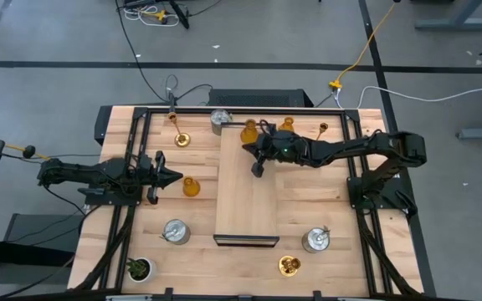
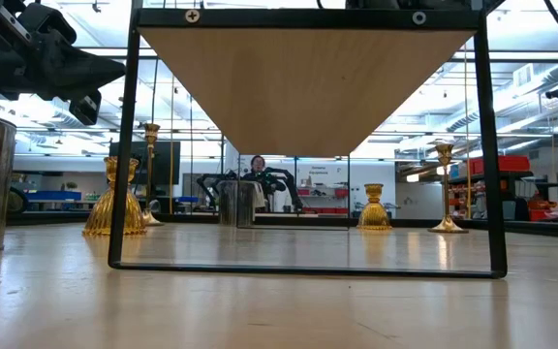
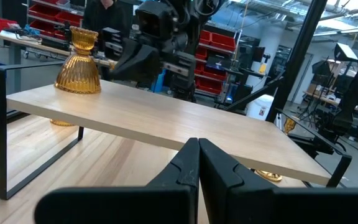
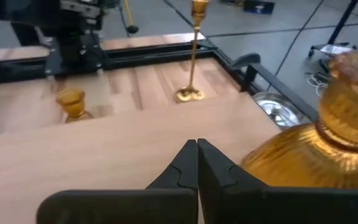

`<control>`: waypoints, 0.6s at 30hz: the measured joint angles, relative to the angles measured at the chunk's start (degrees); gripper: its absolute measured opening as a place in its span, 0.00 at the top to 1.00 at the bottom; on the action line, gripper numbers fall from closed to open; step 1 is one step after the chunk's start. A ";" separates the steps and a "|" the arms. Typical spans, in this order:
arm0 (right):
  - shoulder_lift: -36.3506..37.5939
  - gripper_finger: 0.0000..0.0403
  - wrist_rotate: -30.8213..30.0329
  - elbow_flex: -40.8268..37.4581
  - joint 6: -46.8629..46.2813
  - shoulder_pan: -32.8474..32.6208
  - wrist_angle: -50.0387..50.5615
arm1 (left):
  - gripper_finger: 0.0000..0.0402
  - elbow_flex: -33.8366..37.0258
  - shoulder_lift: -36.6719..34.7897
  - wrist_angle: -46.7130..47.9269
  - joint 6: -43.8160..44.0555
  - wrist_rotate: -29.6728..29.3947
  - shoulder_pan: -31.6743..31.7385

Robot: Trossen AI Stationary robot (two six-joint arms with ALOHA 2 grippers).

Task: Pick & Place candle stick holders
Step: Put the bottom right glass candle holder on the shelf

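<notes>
one amber holder (image 1: 249, 131) stands on the raised shelf (image 1: 245, 201), just beside the right gripper (image 1: 257, 170), pinched closed and empty. next it must fetch another. left gripper (image 1: 176, 176), closed and empty, waits near another amber holder (image 1: 191, 186).

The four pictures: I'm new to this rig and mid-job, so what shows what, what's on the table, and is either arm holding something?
Two dark robot arms work at a wooden table. The high view looks straight down; the low view looks level across the tabletop, under a raised wooden shelf; each wrist view looks forward past that arm's own fingers.

Scattered around are candle stick holders: amber bell-shaped ones, such as the amber holder on the shelf's far end, thin gold ones and squat silver ones. A small potted plant stands at the near left corner.

The right gripper hovers over the shelf beside that amber holder, fingers shut, empty. The left gripper waits left of the shelf, also shut and empty.
</notes>
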State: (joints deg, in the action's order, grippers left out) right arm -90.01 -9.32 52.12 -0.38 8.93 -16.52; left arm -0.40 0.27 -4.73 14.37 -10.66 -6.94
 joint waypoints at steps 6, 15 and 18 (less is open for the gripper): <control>3.74 1.00 -3.41 -0.02 2.60 -0.51 9.02 | 0.98 -0.02 -0.01 0.00 0.01 -0.02 0.00; 6.79 1.00 -10.25 -0.02 6.04 -0.51 14.33 | 0.98 0.00 -0.02 -0.02 0.00 -0.02 0.02; 6.79 1.00 -12.14 -0.02 6.01 -0.24 14.59 | 0.98 -0.02 -0.02 -0.02 0.01 -0.02 0.00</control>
State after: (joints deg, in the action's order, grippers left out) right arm -83.22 -21.46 52.10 5.63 8.70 -1.93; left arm -0.42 0.25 -4.75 14.38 -10.68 -6.93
